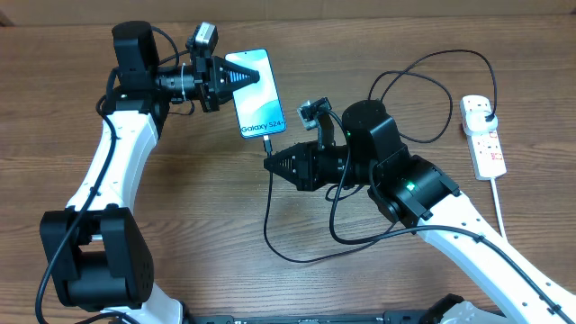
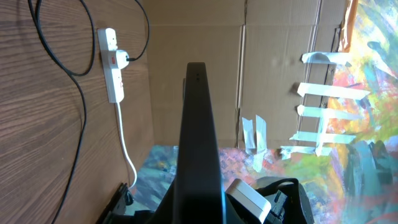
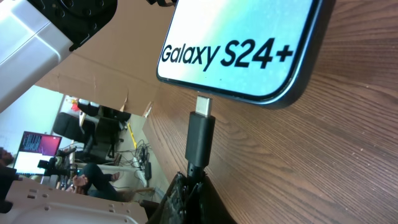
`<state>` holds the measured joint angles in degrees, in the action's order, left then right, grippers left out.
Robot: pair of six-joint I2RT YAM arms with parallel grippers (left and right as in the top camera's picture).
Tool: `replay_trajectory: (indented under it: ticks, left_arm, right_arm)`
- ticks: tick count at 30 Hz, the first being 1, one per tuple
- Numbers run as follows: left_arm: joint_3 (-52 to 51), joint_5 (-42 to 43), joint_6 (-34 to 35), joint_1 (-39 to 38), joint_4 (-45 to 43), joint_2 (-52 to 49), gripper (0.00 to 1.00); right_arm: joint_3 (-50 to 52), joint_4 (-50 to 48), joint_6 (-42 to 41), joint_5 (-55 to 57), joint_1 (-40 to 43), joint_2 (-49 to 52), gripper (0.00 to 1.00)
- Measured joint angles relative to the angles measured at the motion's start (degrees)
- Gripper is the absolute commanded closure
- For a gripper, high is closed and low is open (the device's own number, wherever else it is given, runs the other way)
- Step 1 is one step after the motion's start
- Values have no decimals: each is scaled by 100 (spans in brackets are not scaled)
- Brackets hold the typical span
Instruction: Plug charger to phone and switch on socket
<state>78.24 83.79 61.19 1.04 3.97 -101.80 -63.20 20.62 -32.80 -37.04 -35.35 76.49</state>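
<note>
The phone [image 1: 258,101] has a lit light-blue screen reading "Galaxy S24+". My left gripper [image 1: 236,78] is shut on its far end; in the left wrist view the phone [image 2: 198,143] shows edge-on between the jaws. My right gripper [image 1: 273,162] is shut on the charger cable just behind its connector [image 1: 267,143]. In the right wrist view the connector tip [image 3: 202,106] sits at the phone's [image 3: 236,50] bottom edge, at the port. The black cable [image 1: 423,99] loops to a white plug [image 1: 487,114] in the white socket strip [image 1: 484,137], which also shows in the left wrist view [image 2: 112,65].
The wooden table [image 1: 210,256] carries the cable's slack loop [image 1: 279,238] near the front centre. The strip's thick white cord [image 1: 497,202] runs toward the front right. A cardboard wall [image 2: 273,37] stands behind the table.
</note>
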Motion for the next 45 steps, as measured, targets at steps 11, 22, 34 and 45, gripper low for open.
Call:
replay_trajectory:
  ticks: [11, 22, 34, 45]
  left_arm:
    - [0, 4, -9, -26, 7, 0, 96]
    - [0, 46, -142, -70, 31, 0, 96]
    - [0, 175, -332, -70, 26, 0, 96]
    - [0, 267, -490, -90, 28, 0, 96]
  right_arm:
    - [0, 2, 0, -2, 0, 2, 96]
    - [0, 2, 0, -2, 0, 2, 96]
    - [0, 2, -2, -4, -7, 2, 96]
    - [0, 2, -4, -4, -35, 2, 96]
